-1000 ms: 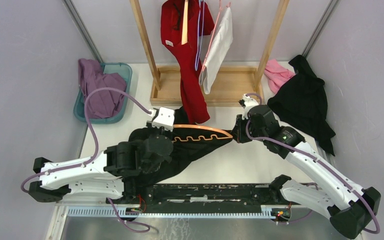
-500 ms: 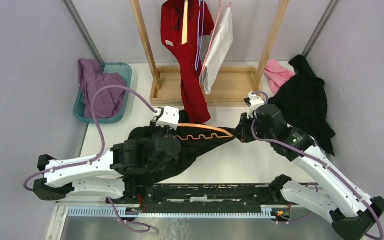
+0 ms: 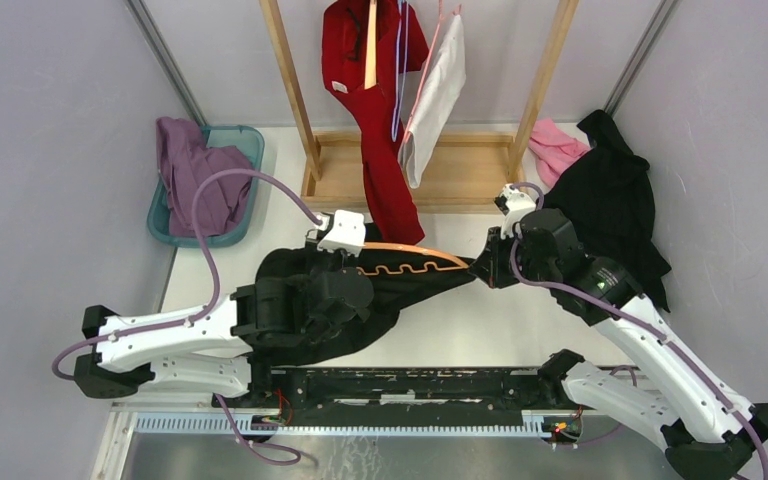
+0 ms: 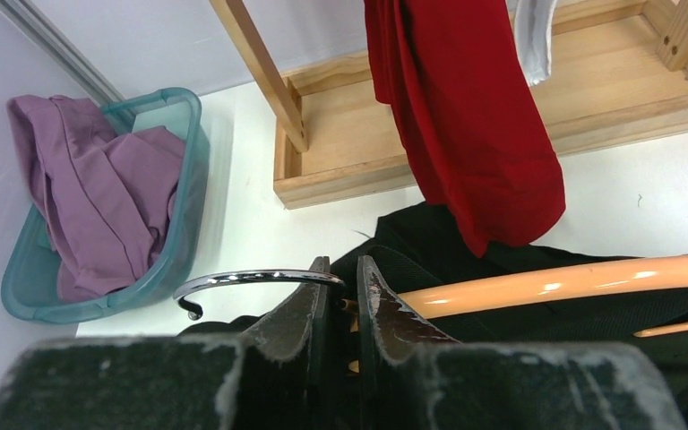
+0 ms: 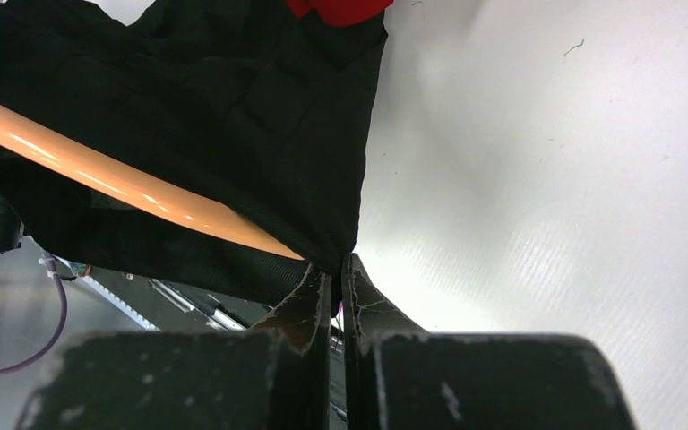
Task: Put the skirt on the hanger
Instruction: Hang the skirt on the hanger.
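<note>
Left end effector grips hanger; right end effector (arm outstretched) pinches skirt.

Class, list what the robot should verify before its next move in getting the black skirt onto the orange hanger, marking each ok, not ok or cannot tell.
1. The left gripper is shut on the hanger neck, beside the hook: ok.
2. The right gripper is shut on the skirt corner: ok.
3. The skirt is pulled taut toward the right gripper: ok.
4. The hanger end is inside the skirt's waistband: cannot tell.
5. The red garment is clear of the skirt: not ok, its hem hangs over it.
</note>
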Available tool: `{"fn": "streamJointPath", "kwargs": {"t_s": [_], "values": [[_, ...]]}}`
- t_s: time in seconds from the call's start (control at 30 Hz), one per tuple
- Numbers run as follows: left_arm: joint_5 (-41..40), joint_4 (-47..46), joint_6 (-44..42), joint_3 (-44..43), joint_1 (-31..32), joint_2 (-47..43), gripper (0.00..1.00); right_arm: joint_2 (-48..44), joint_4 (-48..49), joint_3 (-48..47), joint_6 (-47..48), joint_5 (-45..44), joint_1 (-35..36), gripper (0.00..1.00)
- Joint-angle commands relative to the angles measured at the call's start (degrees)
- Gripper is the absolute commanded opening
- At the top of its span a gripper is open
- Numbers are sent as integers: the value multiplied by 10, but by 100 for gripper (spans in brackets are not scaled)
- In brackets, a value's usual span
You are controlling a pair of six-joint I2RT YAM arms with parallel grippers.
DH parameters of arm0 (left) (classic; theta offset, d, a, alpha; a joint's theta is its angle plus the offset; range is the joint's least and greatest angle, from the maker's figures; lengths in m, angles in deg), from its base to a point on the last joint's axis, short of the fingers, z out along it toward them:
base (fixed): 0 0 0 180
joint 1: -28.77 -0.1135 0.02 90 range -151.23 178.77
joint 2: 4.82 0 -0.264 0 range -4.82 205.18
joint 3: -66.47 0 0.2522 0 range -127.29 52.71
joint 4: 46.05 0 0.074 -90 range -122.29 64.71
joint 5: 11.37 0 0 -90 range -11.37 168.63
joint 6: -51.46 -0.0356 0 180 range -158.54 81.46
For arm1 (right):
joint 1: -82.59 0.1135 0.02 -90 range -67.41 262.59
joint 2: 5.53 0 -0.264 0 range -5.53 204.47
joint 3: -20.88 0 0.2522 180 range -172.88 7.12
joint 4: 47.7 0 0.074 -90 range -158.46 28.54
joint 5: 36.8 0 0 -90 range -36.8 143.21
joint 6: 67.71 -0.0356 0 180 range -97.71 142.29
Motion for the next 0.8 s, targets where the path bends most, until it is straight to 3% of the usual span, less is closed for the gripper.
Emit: {"fn": "streamJointPath", "kwargs": {"t_s": [0.0,0.33,0.77], "values": [[-58,7,-46,-30,4,7,3,-6,-10,-51,18,-24,-5,1],[-98,18,-70,-67,18,52,3,12,-56,-136,41,-28,-5,2],[-149,-25,-194,-133,52,134,3,47,-89,-202,60,-6,-6,2]]}}
